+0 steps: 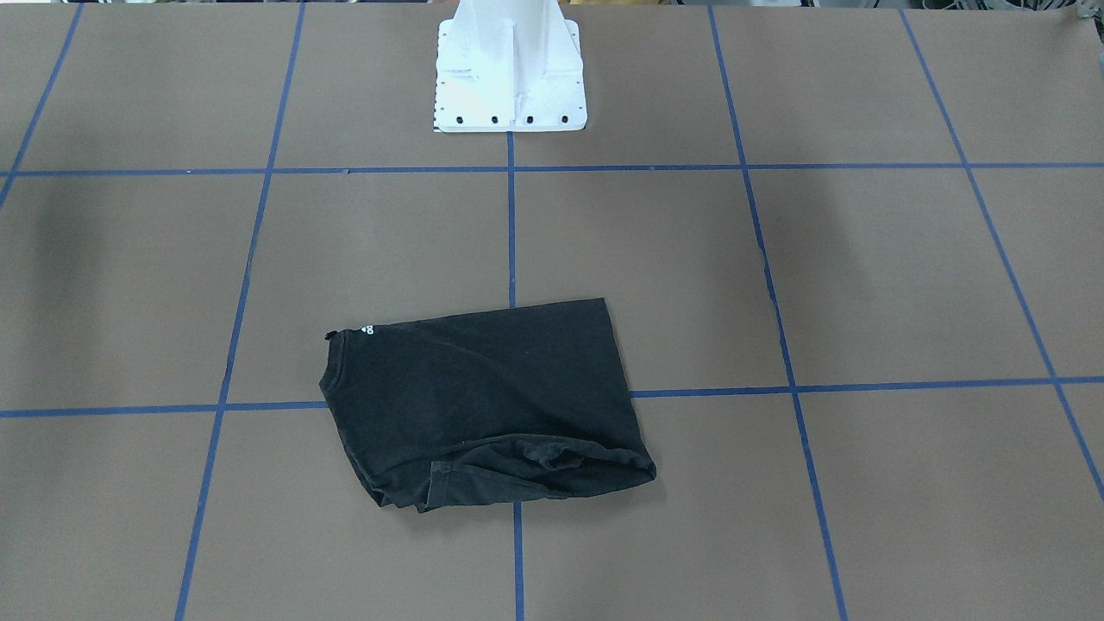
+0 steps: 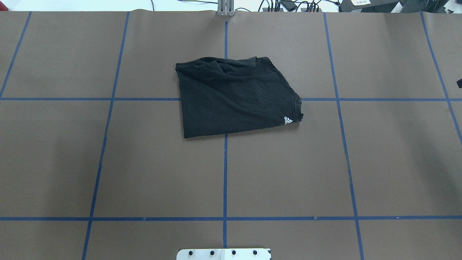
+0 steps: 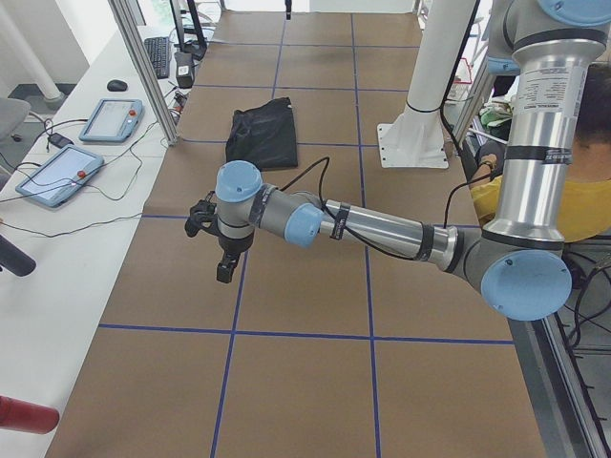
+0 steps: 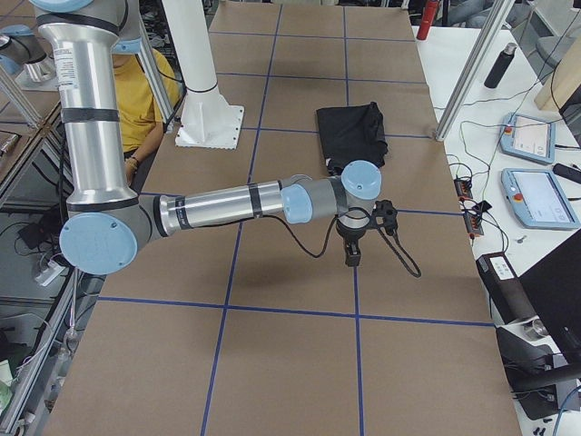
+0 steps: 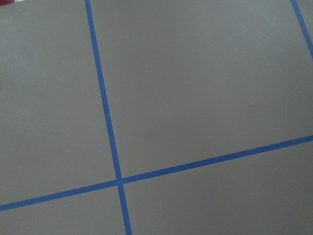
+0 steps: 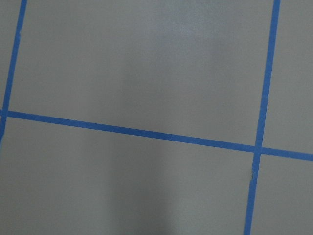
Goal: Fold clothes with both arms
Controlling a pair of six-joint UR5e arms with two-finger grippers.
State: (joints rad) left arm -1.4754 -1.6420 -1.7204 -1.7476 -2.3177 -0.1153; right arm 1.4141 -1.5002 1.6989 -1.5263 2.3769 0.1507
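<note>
Grippers hang over bare tabletop [image 2: 151, 169], left gripper [image 3: 223, 270] toward one end, right gripper [image 4: 351, 254] toward the other; I cannot tell whether either is parted or closed. Black T-shirt [image 2: 234, 97] lies mid-table toward the far edge, folded to a compact rectangle, its far side bunched. I judge folding nearly complete, with tidying left.

The T-shirt [image 2: 234, 97] lies on the table [image 2: 108, 162] across from the pedestal [image 2: 223, 254], well apart from the left arm [image 3: 363, 224] and right arm [image 4: 227, 204].

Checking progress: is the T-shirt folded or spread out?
Folded: the T-shirt lies as a compact rectangle, layers bunched along one edge.
</note>
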